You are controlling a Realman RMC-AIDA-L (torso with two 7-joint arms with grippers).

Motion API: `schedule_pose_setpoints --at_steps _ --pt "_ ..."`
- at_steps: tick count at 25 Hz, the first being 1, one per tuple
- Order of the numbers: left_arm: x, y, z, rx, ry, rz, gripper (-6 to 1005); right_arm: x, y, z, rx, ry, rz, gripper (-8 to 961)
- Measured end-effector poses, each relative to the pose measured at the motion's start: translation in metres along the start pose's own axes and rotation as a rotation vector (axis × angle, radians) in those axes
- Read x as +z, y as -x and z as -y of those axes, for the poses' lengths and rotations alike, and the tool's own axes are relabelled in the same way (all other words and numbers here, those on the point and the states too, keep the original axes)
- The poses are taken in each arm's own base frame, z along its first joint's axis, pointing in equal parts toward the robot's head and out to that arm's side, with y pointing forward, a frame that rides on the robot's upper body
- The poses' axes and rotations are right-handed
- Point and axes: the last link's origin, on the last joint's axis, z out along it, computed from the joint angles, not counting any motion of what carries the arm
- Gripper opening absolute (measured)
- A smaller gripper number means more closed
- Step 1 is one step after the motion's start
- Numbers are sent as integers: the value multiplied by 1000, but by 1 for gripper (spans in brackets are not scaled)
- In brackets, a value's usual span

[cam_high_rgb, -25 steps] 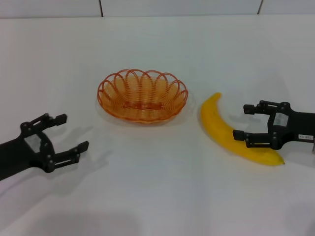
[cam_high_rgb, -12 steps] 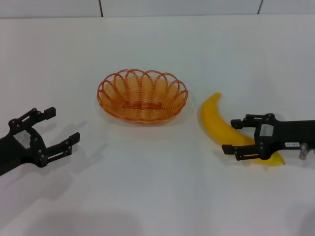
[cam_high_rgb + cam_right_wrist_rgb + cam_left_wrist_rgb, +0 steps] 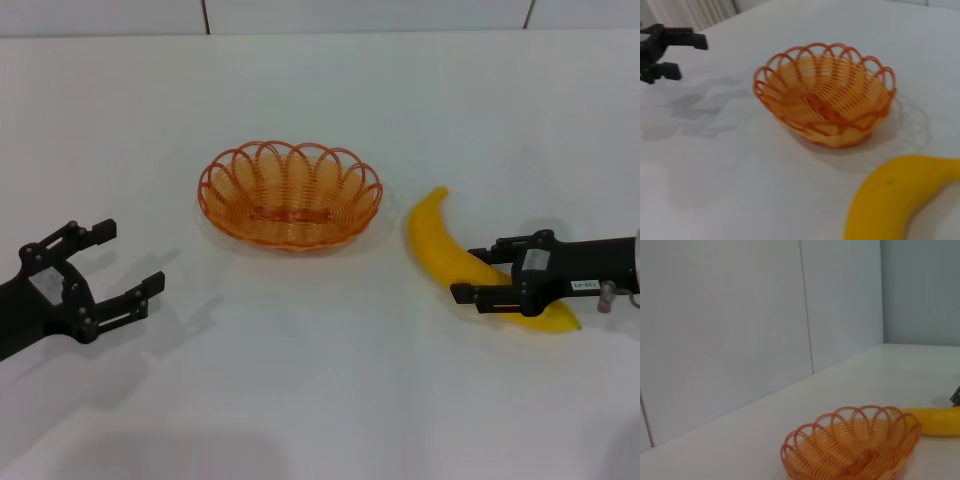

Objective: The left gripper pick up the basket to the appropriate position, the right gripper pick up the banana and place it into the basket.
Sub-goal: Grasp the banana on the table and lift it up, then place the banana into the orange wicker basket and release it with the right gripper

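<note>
The orange wire basket [image 3: 290,146] stands on the white table, at centre in the head view; it also shows in the left wrist view [image 3: 850,445] and the right wrist view [image 3: 825,95]. The yellow banana [image 3: 438,240] lies flat to its right, also in the left wrist view [image 3: 935,421] and the right wrist view [image 3: 895,200]. My right gripper [image 3: 472,270] is low at the banana's near half, open, with one finger on each side of it. My left gripper [image 3: 130,257] is open and empty, well to the left of and nearer than the basket; it also shows in the right wrist view [image 3: 690,57].
The white table [image 3: 320,400] stretches all round, with a tiled wall [image 3: 740,315] behind its far edge. Nothing else stands on it.
My right gripper has moved left and down over the banana's near half, so that its fingers straddle it. My left gripper drew back to the left, then stayed still.
</note>
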Motion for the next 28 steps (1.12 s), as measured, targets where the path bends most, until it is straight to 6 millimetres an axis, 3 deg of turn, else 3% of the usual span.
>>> schedule_pose_setpoints --at_steps 1,5,11,15,22,28 --pt "0 0 0 1 0 0 871 -1 2 -2 -10 15 4 851" --pt "-1 0 0 6 0 0 871 -1 3 -3 -14 21 6 657" --pt "-1 0 -1 5 1 -2 871 -2 3 -3 -14 22 7 472" --pt "-3 -1 -1 5 -1 -14 871 -6 9 1 -17 2 42 475" --pt "-5 -2 -1 17 5 -27 872 -19 45 9 -102 -58 231 481" --pt "1 -3 -2 -12 21 -29 872 13 91 -9 -319 32 297 486"
